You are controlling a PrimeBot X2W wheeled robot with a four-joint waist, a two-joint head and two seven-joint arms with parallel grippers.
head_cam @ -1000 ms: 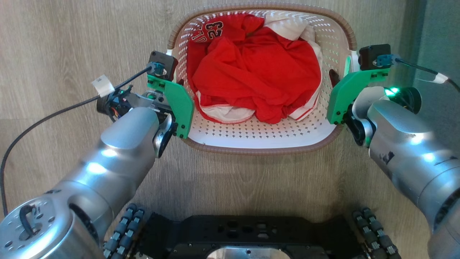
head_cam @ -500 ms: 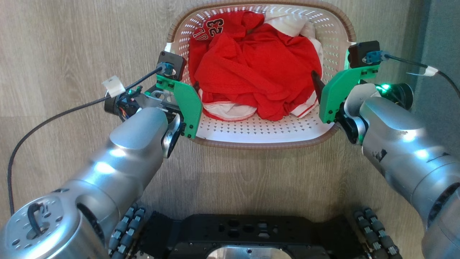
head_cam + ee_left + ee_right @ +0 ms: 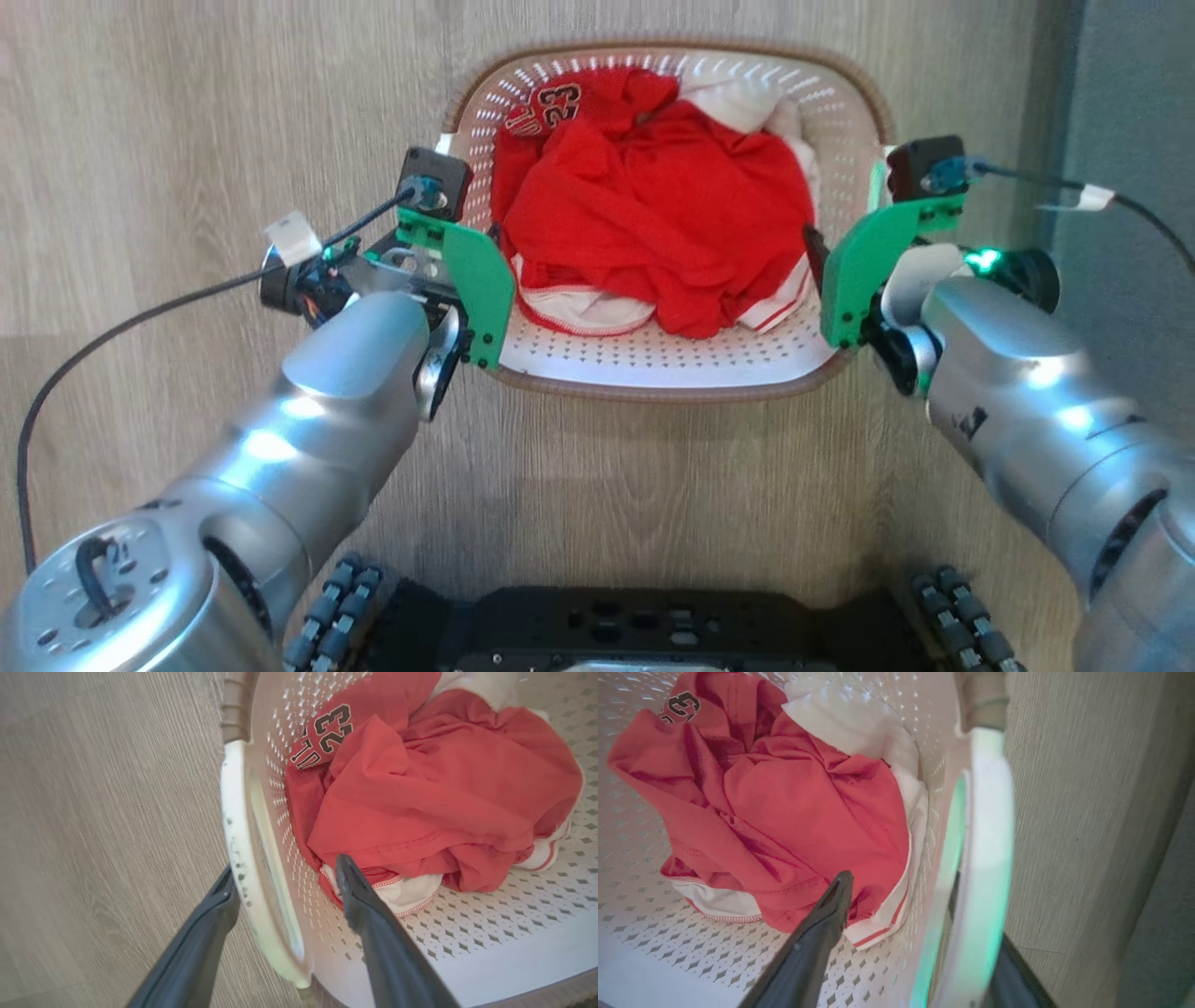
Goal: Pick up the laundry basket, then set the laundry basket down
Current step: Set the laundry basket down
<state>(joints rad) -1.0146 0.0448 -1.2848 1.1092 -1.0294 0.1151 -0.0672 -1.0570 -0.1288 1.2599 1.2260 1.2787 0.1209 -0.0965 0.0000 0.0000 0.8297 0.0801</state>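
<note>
While spread, left end effector (image 3: 286,870), right end effector (image 3: 901,879) straddle laundry basket (image 3: 653,353) handles (image 3: 236,812).

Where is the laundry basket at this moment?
In the head view the basket stands on the wood floor at upper middle, between the left tool and the right tool, each open astride a white side handle.
</note>
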